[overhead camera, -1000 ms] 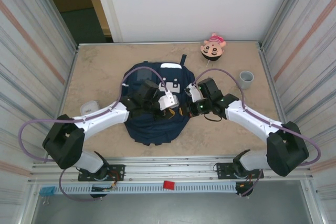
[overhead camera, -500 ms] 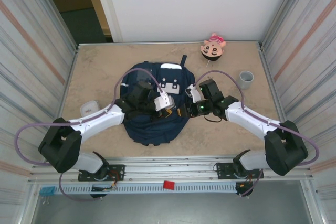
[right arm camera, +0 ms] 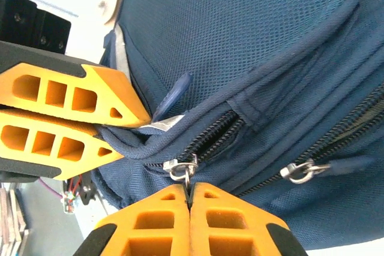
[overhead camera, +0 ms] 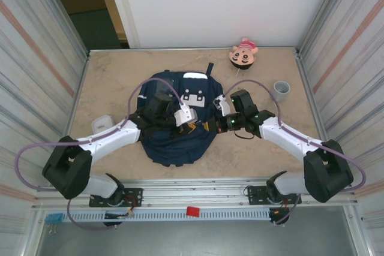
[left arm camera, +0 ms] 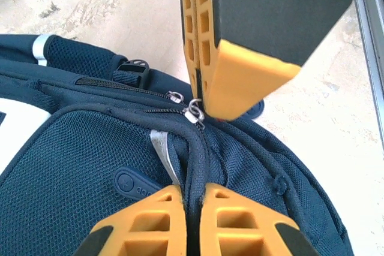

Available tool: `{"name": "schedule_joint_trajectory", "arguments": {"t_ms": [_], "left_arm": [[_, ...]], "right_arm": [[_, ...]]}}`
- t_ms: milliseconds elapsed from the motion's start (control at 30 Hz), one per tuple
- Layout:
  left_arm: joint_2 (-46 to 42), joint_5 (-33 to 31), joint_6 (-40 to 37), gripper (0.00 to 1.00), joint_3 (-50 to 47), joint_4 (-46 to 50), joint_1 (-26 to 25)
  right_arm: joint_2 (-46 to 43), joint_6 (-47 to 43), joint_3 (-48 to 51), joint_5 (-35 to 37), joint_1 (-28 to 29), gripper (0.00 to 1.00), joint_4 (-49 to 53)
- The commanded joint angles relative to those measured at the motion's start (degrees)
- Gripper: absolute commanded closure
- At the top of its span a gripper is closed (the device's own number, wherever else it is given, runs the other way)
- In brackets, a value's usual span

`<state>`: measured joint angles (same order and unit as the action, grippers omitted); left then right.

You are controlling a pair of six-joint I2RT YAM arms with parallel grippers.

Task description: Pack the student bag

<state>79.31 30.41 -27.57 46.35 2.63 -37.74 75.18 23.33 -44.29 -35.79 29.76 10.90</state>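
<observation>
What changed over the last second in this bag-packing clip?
The left gripper, shut on a seam of the student bag, shifted slightly left, its elbow swinging outward. The right gripper, shut on a zipper pull, the bag, doll and cup stayed put.

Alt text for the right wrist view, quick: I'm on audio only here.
The right claw is shut on a silver zipper pull of the navy student bag, and the zipper beside it is slightly open. At left, the left claw pinches a fold of the bag's piped edge. A second pull lies free at right.
</observation>
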Motion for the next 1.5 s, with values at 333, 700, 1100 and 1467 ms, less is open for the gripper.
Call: {"name": "schedule_joint_trajectory", "arguments": {"t_ms": [333, 700, 1100, 1467], "left_arm": [[-7.9, 7.0, -1.7, 1.00, -3.4, 3.2, 2.4], [-4.3, -2.7, 4.3, 0.92, -3.1, -2.5, -0.3], [11.0, -7.6, 7.7, 0.53, 14.4, -4.3, -1.9], [0.3, -17.6, 36.9, 0.24, 15.0, 9.6, 12.8]], "right_arm": [[0.4, 1.2, -1.4, 9.8, -1.5, 1.00, 4.3], [-6.8, 6.3, -1.3, 12.0, -0.9, 0.57, 5.7], [-15.0, 12.3, -0.4, 16.7, -9.4, 0.46, 11.4], [3.1, 10.0, -14.8, 20.1, -7.2, 0.18, 15.4]]}}
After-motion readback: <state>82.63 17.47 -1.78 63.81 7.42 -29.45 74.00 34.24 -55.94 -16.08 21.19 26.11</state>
